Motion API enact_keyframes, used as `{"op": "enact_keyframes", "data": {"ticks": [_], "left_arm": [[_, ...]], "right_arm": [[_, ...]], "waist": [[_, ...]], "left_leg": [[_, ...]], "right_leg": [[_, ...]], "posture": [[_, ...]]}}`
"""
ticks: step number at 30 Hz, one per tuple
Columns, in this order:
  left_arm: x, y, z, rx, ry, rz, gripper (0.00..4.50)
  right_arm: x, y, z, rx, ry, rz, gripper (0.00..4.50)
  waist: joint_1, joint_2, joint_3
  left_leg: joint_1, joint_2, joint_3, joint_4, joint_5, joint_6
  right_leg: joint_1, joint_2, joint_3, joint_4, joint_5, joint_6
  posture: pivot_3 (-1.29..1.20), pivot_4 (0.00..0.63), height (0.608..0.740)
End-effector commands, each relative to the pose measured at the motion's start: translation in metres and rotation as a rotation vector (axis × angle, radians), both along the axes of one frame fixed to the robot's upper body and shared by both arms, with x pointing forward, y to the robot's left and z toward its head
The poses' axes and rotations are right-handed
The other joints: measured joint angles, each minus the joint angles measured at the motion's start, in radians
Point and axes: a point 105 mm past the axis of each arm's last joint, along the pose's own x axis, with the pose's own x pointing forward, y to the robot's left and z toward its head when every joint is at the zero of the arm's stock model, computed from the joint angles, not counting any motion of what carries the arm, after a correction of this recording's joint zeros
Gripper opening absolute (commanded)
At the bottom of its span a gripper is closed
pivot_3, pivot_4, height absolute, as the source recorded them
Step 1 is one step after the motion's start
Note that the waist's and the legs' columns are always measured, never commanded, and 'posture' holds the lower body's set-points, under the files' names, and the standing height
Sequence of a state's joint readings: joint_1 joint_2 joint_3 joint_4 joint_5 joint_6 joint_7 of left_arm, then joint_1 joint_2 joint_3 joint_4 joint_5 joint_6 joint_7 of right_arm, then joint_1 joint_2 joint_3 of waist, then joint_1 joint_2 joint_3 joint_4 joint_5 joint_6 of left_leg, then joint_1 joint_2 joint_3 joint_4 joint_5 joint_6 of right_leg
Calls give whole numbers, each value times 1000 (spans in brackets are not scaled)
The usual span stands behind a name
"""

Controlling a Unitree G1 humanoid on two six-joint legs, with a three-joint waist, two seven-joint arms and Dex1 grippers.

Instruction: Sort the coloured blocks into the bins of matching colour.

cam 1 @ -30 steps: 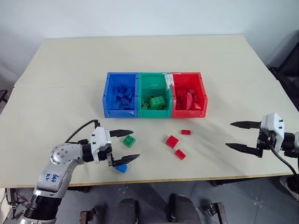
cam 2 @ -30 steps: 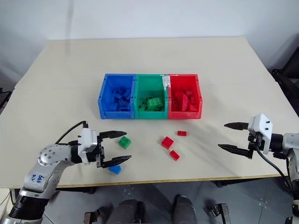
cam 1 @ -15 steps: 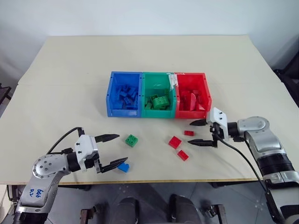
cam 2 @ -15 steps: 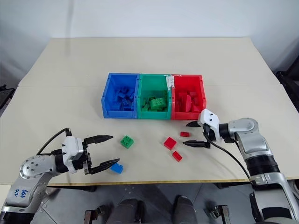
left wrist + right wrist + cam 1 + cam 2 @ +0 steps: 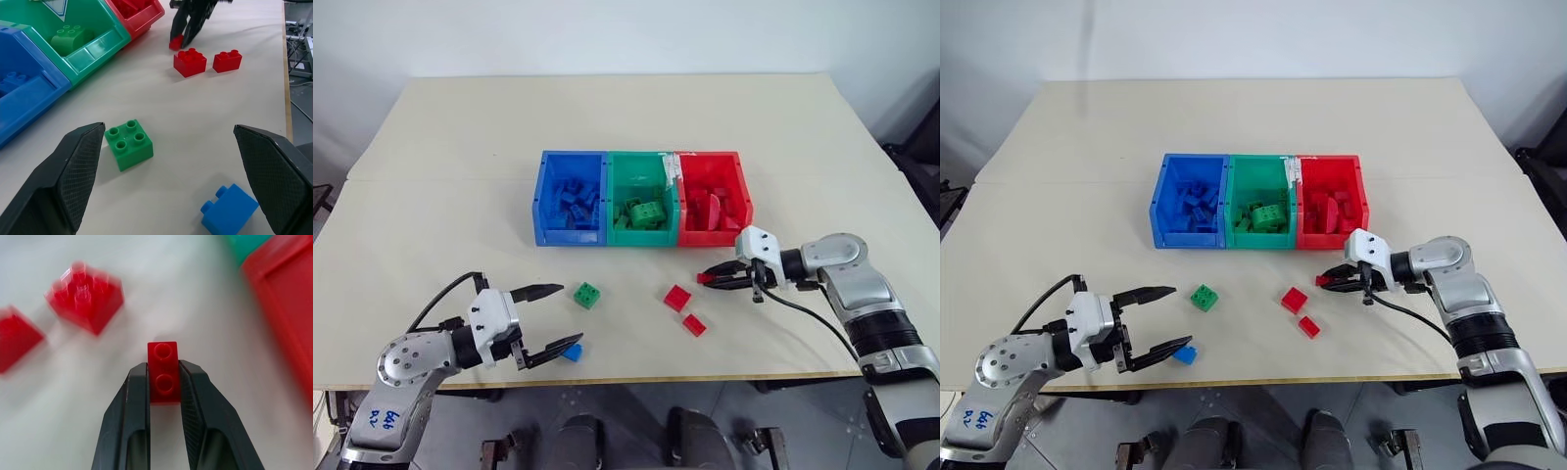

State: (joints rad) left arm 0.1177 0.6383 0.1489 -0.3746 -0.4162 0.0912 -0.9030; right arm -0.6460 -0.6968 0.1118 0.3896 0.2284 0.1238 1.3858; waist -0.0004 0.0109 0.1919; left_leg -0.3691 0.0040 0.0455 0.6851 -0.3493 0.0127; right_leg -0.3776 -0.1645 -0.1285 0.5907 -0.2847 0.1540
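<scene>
Blue (image 5: pixel 570 237), green (image 5: pixel 641 236) and red (image 5: pixel 745 196) bins stand joined in a row at mid-table, each holding several blocks of its own colour. Just in front of the red bin, my right gripper (image 5: pixel 709 278) is shut on a small red block (image 5: pixel 163 372) at table level. Two more red blocks (image 5: pixel 677 298) (image 5: pixel 694 325) lie to its left. My left gripper (image 5: pixel 570 314) is open near the front edge. A green block (image 5: pixel 587 294) lies just beyond its fingertips, and a blue block (image 5: pixel 572 352) is by its lower finger.
The beige table (image 5: pixel 450 166) has bare room on all sides of the bins. Its front edge (image 5: pixel 724 374) runs close below the loose blocks. A black cable (image 5: pixel 808 315) hangs from my right wrist.
My right gripper swung in from the table's right side to the small red block and shut on it. My left gripper drew back slightly toward the left and stayed open.
</scene>
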Motion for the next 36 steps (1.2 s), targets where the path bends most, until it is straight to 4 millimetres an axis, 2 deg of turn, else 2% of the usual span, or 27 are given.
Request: {"op": "enact_keyframes", "data": {"ticks": [1,3,5,10,14,17,20,22,24,27,29,33,36], "left_arm": [[5,-1,13,-59,-43,20,4500],[7,-1,17,-84,-51,36,4500],[11,-1,21,-110,-59,53,4500],[17,1,33,-152,-84,86,4500],[16,2,34,-138,-86,81,4500],[16,3,32,-131,-83,79,4500],[16,2,31,-127,-78,70,4500],[17,-2,27,-112,-67,41,4500],[19,-6,23,-99,-58,13,4500],[20,-16,18,-79,-53,-59,4500],[21,-30,11,-34,-50,-144,4500],[18,-45,5,-8,-53,-241,4500],[14,-54,4,-7,-58,-308,4500]], "right_arm": [[15,3,62,201,-120,-76,435],[34,-2,85,269,-200,-186,435],[49,-6,99,315,-247,-272,435],[77,-9,95,280,-244,-387,435],[85,-10,94,317,-259,-418,1824],[84,-17,95,323,-289,-425,2859],[72,-27,96,331,-304,-384,3907],[48,-38,93,342,-292,-292,4434],[22,-48,86,333,-270,-224,4434],[-14,-64,62,217,-193,-176,4434],[-43,-90,42,139,-134,-222,4434],[-67,-115,31,87,-117,-308,4434],[-82,-124,19,36,-95,-316,4434]], "waist": [[0,0,0],[-3,0,0],[-5,0,0],[-1,0,0],[-4,0,0],[-4,0,0],[-2,0,0],[7,0,0],[22,0,0],[26,0,0],[27,0,0],[22,1,0],[5,1,0]], "left_leg": [[0,0,-1,0,0,0],[1,0,-2,0,0,0],[1,0,-3,0,0,0],[-1,0,0,0,0,0],[-1,-1,0,-1,0,0],[-2,-1,0,-1,0,0],[-1,-1,0,-1,0,0],[-1,-1,-1,-1,0,0],[-2,-1,-2,-1,0,0],[-2,-2,-1,-1,-1,1],[-2,-2,0,-1,-1,1],[0,-2,1,-1,-1,1],[3,0,6,-1,-1,1]], "right_leg": [[0,0,0,0,0,0],[0,0,0,0,0,0],[0,0,1,1,0,0],[-1,0,0,0,0,0],[-1,0,0,0,0,0],[-1,0,-1,0,0,0],[-1,0,0,0,0,0],[-1,0,-1,0,0,0],[0,0,-2,-1,0,0],[0,0,-2,-2,0,0],[0,0,-2,-2,0,0],[1,0,-1,-2,0,0],[1,0,2,-1,1,1]], "posture": [[0,150,740],[0,150,740],[0,150,740],[0,150,740],[0,150,740],[0,150,740],[0,150,740],[0,150,740],[0,150,740],[0,150,740],[0,150,740],[0,150,740],[0,150,740]]}}
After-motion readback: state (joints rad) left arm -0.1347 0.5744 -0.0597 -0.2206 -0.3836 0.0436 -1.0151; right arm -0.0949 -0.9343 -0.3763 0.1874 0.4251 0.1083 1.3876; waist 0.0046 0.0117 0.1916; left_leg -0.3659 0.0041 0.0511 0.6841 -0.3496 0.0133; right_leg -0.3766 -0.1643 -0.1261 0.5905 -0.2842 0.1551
